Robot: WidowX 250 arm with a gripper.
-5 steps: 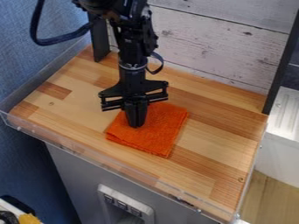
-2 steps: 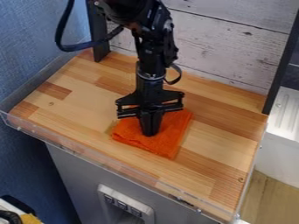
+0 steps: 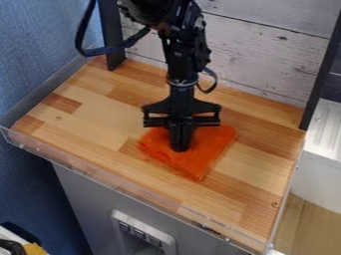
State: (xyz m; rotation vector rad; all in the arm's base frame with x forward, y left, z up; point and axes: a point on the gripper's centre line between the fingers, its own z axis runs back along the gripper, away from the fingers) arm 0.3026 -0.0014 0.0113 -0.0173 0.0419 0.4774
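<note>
- The black gripper points down, its fingers together and their tips on an orange cloth.
- The cloth lies flat on a wooden worktop, one corner pointing toward the near edge.
- A clear strip edges the worktop's near side.
- White planks stand behind, between two dark posts.
- A blue wall is at the picture's left.
- A yellow thing shows at the lower left corner.

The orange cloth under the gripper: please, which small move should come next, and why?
Probably a short slide toward the picture's right, kept low: the gripper points down onto the orange cloth, and the wooden surface continues beyond it on that side.
</note>
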